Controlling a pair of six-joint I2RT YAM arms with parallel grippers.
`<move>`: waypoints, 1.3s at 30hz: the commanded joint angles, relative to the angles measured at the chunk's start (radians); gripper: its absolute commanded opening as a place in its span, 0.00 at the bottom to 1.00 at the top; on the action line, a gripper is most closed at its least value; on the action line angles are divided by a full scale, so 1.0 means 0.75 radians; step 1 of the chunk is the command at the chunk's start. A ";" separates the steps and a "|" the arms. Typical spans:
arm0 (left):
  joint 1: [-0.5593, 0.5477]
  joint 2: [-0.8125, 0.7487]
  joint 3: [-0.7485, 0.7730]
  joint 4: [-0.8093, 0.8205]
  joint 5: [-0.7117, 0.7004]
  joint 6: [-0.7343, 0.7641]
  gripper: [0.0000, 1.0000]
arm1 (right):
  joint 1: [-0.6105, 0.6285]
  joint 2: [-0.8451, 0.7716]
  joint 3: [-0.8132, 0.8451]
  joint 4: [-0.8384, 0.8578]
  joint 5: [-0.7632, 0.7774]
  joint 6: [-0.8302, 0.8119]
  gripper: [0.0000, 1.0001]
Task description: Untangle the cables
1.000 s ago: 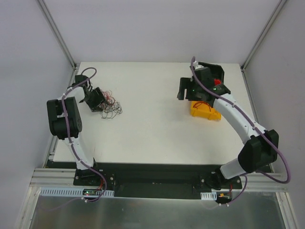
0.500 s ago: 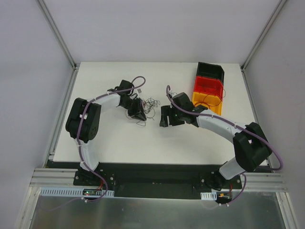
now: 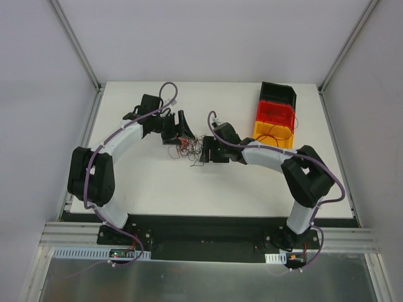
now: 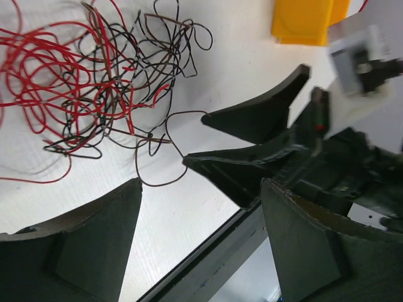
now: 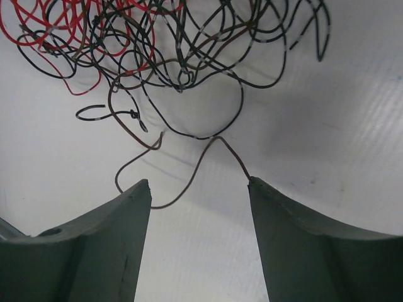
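The cables (image 3: 189,148) are a loose tangle of thin red and black wires on the white table, between my two grippers. My left gripper (image 3: 181,129) is open and empty just behind the tangle. In the left wrist view the cables (image 4: 94,82) lie ahead of the left gripper (image 4: 201,182). My right gripper (image 3: 206,151) is open at the tangle's right edge. In the right wrist view a brown strand of the cables (image 5: 157,50) loops between the right gripper's (image 5: 200,182) tips and touches the right fingertip (image 5: 255,185). The right gripper's fingers (image 4: 252,141) also show in the left wrist view.
Black (image 3: 278,93), red (image 3: 274,113) and yellow (image 3: 273,134) bins stand in a row at the back right, a thin wire lying in the yellow one. The table's near edge (image 4: 208,251) shows in the left wrist view.
My left gripper has risen behind the tangle. My right gripper has moved left up to the tangle's edge. The tangle lies slightly nearer and more spread.
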 commanded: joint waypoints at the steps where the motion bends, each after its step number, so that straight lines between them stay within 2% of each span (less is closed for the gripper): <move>1: 0.043 -0.111 -0.005 0.016 -0.038 0.035 0.76 | 0.069 0.074 0.084 0.061 0.065 0.040 0.66; 6: 0.104 -0.111 0.005 0.014 0.017 0.011 0.75 | 0.122 0.056 0.039 0.167 0.177 0.089 0.67; 10: 0.126 -0.123 0.003 0.016 0.009 0.017 0.75 | 0.138 0.078 -0.036 0.231 0.337 0.552 0.67; 12: 0.126 -0.119 -0.003 0.014 0.004 0.019 0.75 | 0.148 0.102 -0.057 0.282 0.345 0.663 0.67; 14: 0.126 -0.099 0.003 0.014 0.021 0.019 0.75 | 0.159 0.133 -0.010 0.231 0.337 0.704 0.66; 17: 0.126 -0.062 0.009 0.016 0.055 0.007 0.75 | 0.167 0.152 0.000 0.180 0.313 0.774 0.60; 18: 0.126 -0.054 0.011 0.016 0.060 0.005 0.75 | 0.169 0.152 -0.012 0.192 0.302 0.786 0.53; 23: 0.124 -0.027 0.015 0.016 0.070 0.013 0.75 | 0.175 0.127 -0.045 0.266 0.208 0.727 0.22; 28: 0.114 0.046 0.023 0.016 0.092 0.007 0.78 | 0.175 -0.040 -0.122 0.268 0.224 0.619 0.03; 35: 0.096 0.144 0.035 0.016 0.125 0.009 0.77 | 0.179 -0.284 -0.157 0.147 0.290 0.437 0.00; 39: 0.075 0.187 0.050 0.016 0.156 0.009 0.83 | 0.177 -0.404 -0.182 0.135 0.310 0.365 0.00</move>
